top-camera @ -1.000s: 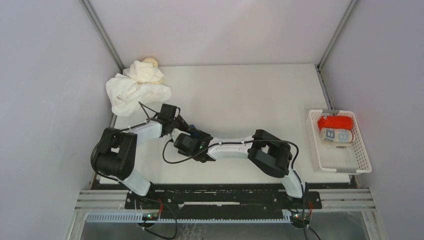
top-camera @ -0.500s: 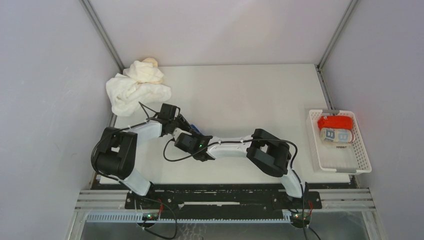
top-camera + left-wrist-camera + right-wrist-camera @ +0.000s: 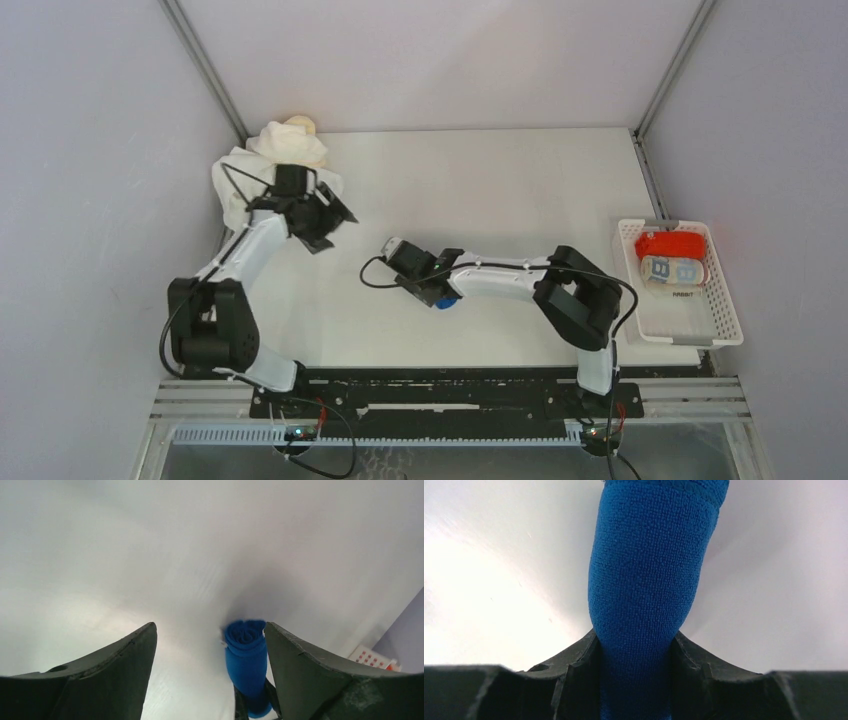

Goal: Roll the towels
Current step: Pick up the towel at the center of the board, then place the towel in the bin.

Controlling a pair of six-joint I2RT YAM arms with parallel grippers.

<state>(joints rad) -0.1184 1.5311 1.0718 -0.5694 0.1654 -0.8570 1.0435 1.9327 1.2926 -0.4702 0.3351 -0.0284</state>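
A royal blue towel rolled into a tight cylinder (image 3: pixel 649 580) is clamped between the fingers of my right gripper (image 3: pixel 636 645), which is shut on it. From above, that gripper (image 3: pixel 438 292) hangs near the table's middle, with a bit of the blue roll (image 3: pixel 447 299) showing under it. My left gripper (image 3: pixel 330 220) stands open and empty, back left by the heap of white towel (image 3: pixel 250 190) and cream towel (image 3: pixel 295 145). In the left wrist view the blue roll (image 3: pixel 245 660) shows end-on beyond the wide-apart fingers of that gripper (image 3: pixel 209 630), well clear of them.
A white slatted basket (image 3: pixel 725 315) sits at the right edge and holds a red roll (image 3: pixel 670 243) and a light-blue patterned roll (image 3: pixel 672 270). A pale yellow-orange cloth (image 3: pixel 301 123) peeks out behind the heap. Grey walls close in on both sides.
The left gripper let go of the blue roll, opened wide and swung back left to the towel heap. The right gripper closed on the roll and shifted it slightly to the right.
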